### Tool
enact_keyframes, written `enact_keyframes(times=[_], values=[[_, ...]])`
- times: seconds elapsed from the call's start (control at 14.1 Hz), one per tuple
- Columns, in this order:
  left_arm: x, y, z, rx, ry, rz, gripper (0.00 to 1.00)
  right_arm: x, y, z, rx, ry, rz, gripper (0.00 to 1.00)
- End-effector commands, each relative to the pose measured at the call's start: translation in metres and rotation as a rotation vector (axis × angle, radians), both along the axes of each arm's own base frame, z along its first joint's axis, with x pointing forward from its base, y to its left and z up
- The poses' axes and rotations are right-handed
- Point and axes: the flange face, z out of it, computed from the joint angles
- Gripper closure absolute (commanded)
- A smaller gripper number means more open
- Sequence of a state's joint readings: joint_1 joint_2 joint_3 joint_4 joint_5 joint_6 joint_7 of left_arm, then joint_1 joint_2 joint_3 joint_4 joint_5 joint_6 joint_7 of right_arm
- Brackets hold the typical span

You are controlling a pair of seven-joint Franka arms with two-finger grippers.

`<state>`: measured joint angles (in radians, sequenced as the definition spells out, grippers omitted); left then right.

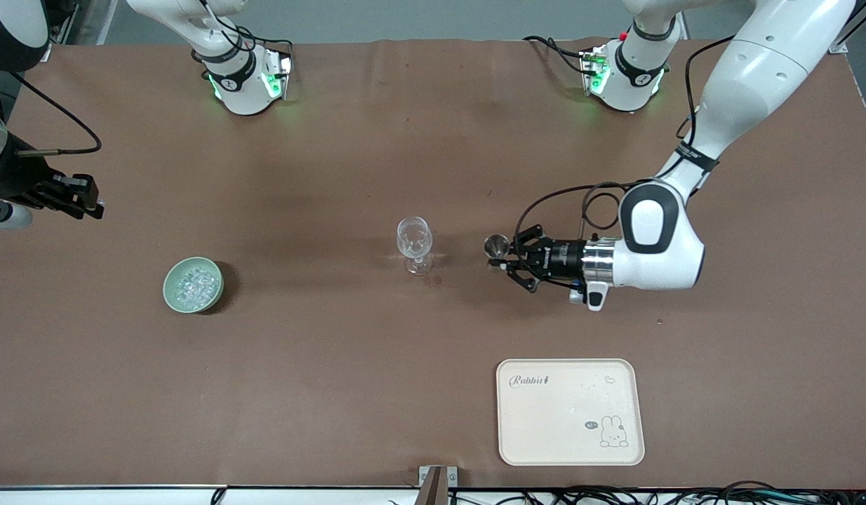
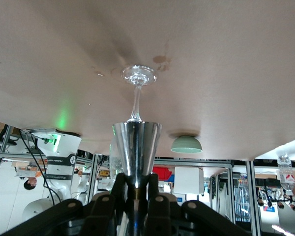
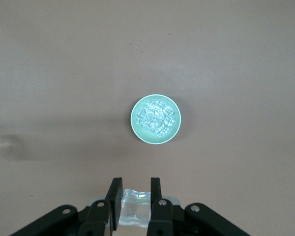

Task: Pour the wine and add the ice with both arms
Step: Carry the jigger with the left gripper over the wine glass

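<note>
Front view, near to far: cream rabbit tray (image 1: 570, 412) closest to the camera, toward the left arm's end. Farther back sit the green bowl (image 1: 193, 284) of ice (image 1: 194, 283), toward the right arm's end, and the stemmed wine glass (image 1: 414, 243) mid-table. Small wet spots lie on the mat just beside the glass foot. Wine is not discernible in the glass from here.

Left gripper (image 1: 502, 256) is turned sideways, well above the table just beside the glass, toward the left arm's end. Fingers pinched on a small metal measuring cup (image 1: 495, 246), mouth facing up. Right gripper (image 1: 89, 196) is at the frame edge, over bare mat at the right arm's end; front view doesn't show what it carries.

Left wrist view adds: the metal cup (image 2: 136, 147) is a steel cone clamped at its narrow end between the fingers (image 2: 120, 186), lined up with the wine glass (image 2: 137, 91), the bowl (image 2: 186, 144) farther off.

Right wrist view adds what front can't: the right gripper (image 3: 135, 189) fingers are pressed onto a clear ice chunk (image 3: 133, 205), and the bowl (image 3: 156, 119) with its heaped ice (image 3: 156, 117) lies below, apart from the gripper.
</note>
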<state>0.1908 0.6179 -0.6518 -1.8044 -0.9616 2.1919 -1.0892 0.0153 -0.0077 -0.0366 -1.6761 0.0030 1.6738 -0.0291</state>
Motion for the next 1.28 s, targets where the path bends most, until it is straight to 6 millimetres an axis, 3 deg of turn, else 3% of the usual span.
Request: enact_keyframes(times=[0.0,0.35,0.85,1.21], values=[[-0.010,-0.011,0.018,0.026,0.005,0.028,0.99,-0.009,-0.001,0.001,0.016,-0.006,0.004,1.00],[-0.024,-0.042,0.023,0.068,0.018,0.050,0.99,-0.009,-0.001,0.000,0.016,-0.003,0.004,0.99],[-0.038,-0.071,0.026,0.101,0.032,0.072,0.99,-0.008,-0.001,0.001,0.016,-0.006,0.004,0.99],[-0.046,-0.080,0.025,0.115,0.037,0.075,0.99,-0.007,-0.002,-0.001,0.016,-0.006,0.003,1.00]])
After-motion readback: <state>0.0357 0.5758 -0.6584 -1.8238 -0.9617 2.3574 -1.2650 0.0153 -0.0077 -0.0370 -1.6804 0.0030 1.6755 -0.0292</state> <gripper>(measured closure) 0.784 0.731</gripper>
